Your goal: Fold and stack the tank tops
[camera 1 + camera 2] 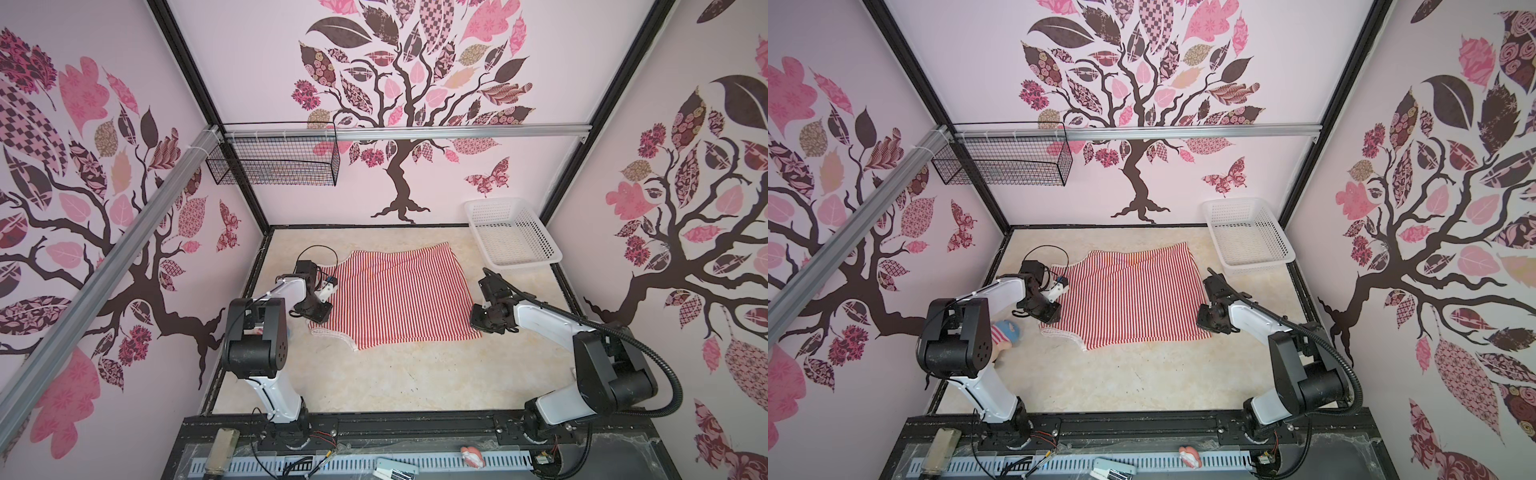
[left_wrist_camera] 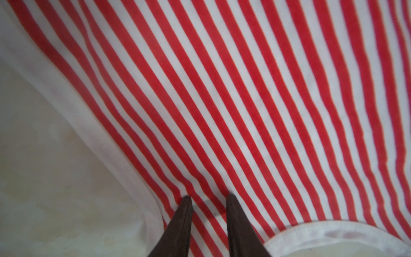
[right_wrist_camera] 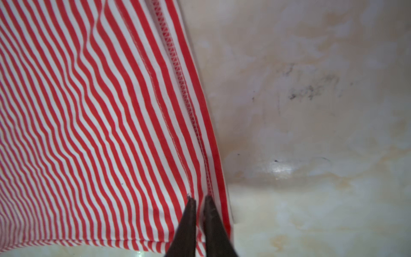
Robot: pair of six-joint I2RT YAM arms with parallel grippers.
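Right gripper [image 3: 198, 200] pinched shut on tank top [image 1: 399, 297] hem, fabric bunched btwn tips, near corner closest to robot base. Left gripper [image 2: 208, 198] narrow gap, both tips pressed onto striped cloth just beside white armhole trim; whether fabric is caught btwn them, cannot tell. Tank top spread flat mid-table [image 1: 395, 374], shoulder end by left arm, hem by right. White basket [image 1: 513, 232] at far right corner. Wire basket [image 1: 1005, 160] hung on rail. Plush doll [image 1: 1005, 334] beside left arm in a top view.
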